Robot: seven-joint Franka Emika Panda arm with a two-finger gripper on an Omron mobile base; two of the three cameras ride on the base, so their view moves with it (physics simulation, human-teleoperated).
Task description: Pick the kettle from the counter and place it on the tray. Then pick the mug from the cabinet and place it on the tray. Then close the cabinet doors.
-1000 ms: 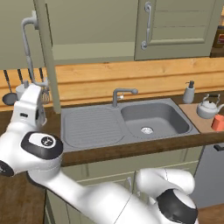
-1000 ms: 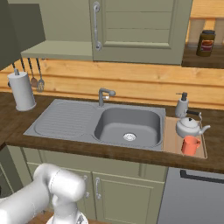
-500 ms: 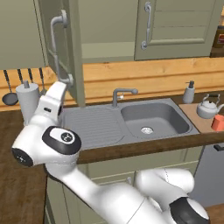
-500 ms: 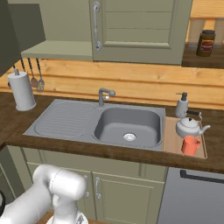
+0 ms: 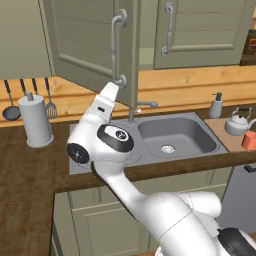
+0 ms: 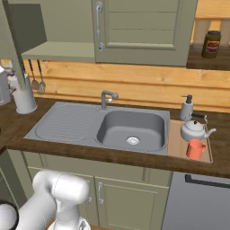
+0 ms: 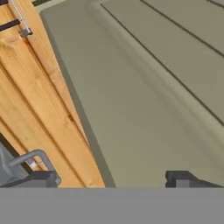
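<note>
The kettle (image 6: 194, 130) and the orange-red mug (image 6: 195, 149) both stand on the tan tray (image 6: 174, 140), right of the sink on the counter (image 6: 67, 152). They also show as the kettle (image 5: 236, 123) and the mug (image 5: 248, 140) at the far right edge. The cabinet's left door (image 5: 90, 45) stands part open, its bar handle (image 5: 116, 50) facing me. The right door (image 5: 205, 30) is shut. My gripper (image 5: 109, 95) is raised against the left door's lower edge. In the hand view my gripper (image 7: 116, 179) is open, its fingertips (image 7: 43, 178) wide apart before the door panel (image 7: 153, 100).
A grey sink (image 6: 131, 128) with a faucet (image 6: 107, 97) and a ribbed drainboard (image 6: 65, 122) lies mid-counter. A soap dispenser (image 6: 186, 108) stands behind the kettle. A paper towel roll (image 5: 35, 120) and hanging utensils (image 5: 30, 95) are at the left. A dark jar (image 6: 211, 43) sits on a shelf.
The left cabinet door has swung to the right, toward shut. My arm and hand have swept right with it, staying at its lower edge. The gripper stayed open.
</note>
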